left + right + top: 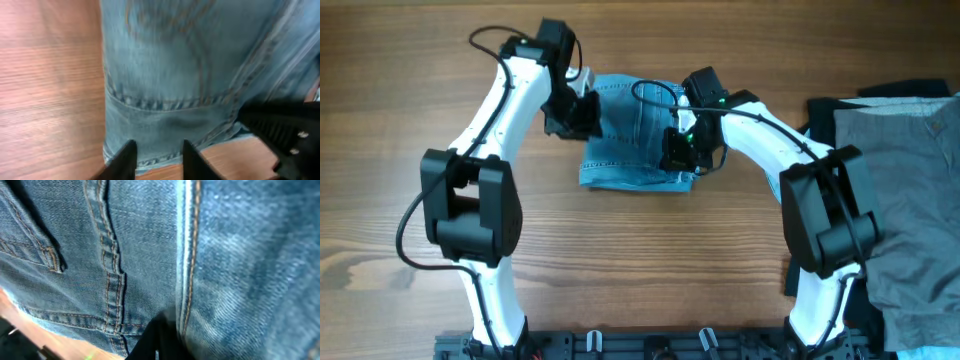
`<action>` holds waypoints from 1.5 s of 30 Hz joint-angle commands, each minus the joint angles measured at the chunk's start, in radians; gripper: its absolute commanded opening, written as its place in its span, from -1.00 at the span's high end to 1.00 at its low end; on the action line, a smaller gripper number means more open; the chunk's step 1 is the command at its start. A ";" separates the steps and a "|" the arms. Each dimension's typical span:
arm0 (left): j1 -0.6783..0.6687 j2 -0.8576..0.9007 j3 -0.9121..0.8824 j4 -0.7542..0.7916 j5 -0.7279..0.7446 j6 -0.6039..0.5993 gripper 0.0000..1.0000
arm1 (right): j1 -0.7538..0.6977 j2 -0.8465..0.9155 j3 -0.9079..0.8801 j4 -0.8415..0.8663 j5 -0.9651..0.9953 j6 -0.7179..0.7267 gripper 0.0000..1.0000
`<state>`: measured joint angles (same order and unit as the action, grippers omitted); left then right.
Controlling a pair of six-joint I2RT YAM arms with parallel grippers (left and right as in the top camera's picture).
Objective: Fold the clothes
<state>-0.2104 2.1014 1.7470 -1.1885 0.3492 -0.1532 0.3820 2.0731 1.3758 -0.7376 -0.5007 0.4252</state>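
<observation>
The left end effector has its fingers apart over an edge of the jeans. The right end effector sits low on the denim, and its fingers are shut. The jeans lie bundled mid-bench, seemingly late in folding. The next move likely needs a clean edge grip. No container shows.

No readable text, labels, brands, numbers or signs in any view, none on the jeans, the arms, the table or the grey clothes.
</observation>
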 commanded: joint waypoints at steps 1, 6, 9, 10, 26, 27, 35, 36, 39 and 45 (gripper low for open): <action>-0.002 0.016 -0.061 0.015 0.052 0.039 0.29 | 0.011 0.178 -0.091 -0.036 0.138 -0.044 0.91; -0.020 0.016 -0.198 0.236 0.051 0.013 0.63 | 0.011 0.172 -0.087 -0.041 0.087 -0.068 0.91; -0.017 0.021 -0.296 0.384 -0.018 -0.071 0.61 | 0.011 0.161 -0.085 -0.057 0.000 -0.154 0.91; -0.013 0.017 -0.291 0.368 -0.017 -0.071 0.61 | 0.010 0.142 -0.085 -0.059 -0.019 -0.200 0.91; 0.123 -0.025 -0.180 0.304 0.155 0.046 -0.99 | 0.010 -0.501 -0.085 0.161 0.041 -0.309 -0.76; 0.122 0.015 -0.180 0.309 0.208 0.051 -1.00 | 0.006 -0.501 -0.085 0.169 0.041 -0.293 -0.77; 0.029 0.149 -0.192 0.299 0.367 0.254 -0.13 | -0.031 -0.500 -0.085 0.186 0.040 -0.291 -0.76; 0.000 0.164 -0.192 0.298 0.335 0.254 0.49 | -0.031 -0.500 -0.085 0.192 0.040 -0.290 -0.73; -0.033 0.161 -0.190 0.291 0.309 0.222 0.92 | -0.032 -0.500 -0.085 0.217 0.040 -0.286 -0.69; 0.097 0.001 -0.070 0.176 0.272 0.213 0.92 | -0.033 -0.500 -0.085 0.224 0.041 -0.286 -0.66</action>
<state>-0.2214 2.2246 1.5982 -0.9756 0.6765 0.0586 0.3523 1.5837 1.2869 -0.5156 -0.4694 0.1333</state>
